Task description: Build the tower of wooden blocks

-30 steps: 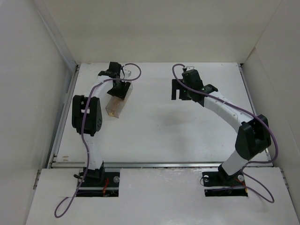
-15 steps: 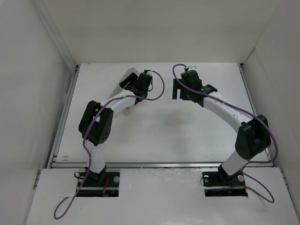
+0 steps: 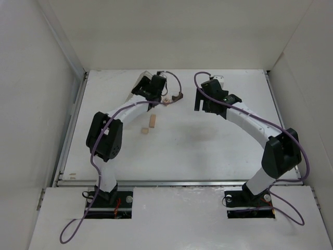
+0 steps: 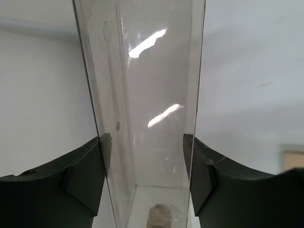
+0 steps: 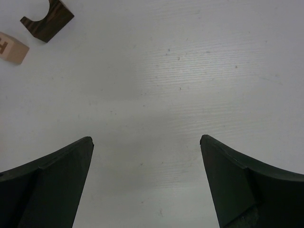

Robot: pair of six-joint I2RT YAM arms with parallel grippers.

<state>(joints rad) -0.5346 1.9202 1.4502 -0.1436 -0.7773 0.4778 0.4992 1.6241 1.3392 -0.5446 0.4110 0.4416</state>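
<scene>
Nearest the arms, a small pale tan wooden cube [image 3: 145, 130] and a pale tan wooden bar [image 3: 153, 121] lie loose, with open white table [image 3: 218, 140] to their right. Farther back, the dark brown notched wooden block [image 5: 46, 19] lies just beside a second tan cube [image 5: 12, 47], which the wrist view's edge cuts off. The right gripper [image 5: 146, 138] gapes wide, empty. The left gripper [image 4: 145, 137] clamps the clear plastic rectangular box [image 4: 152, 71]; something blurred sits inside it.

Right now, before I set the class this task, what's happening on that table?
The left hand is shut on a clear plastic box. Wooden pieces lie loose on the table: a dark notched block, a pale cube beside it, a pale bar and a smaller pale piece. The right hand is open and empty. Nothing is stacked yet.
</scene>
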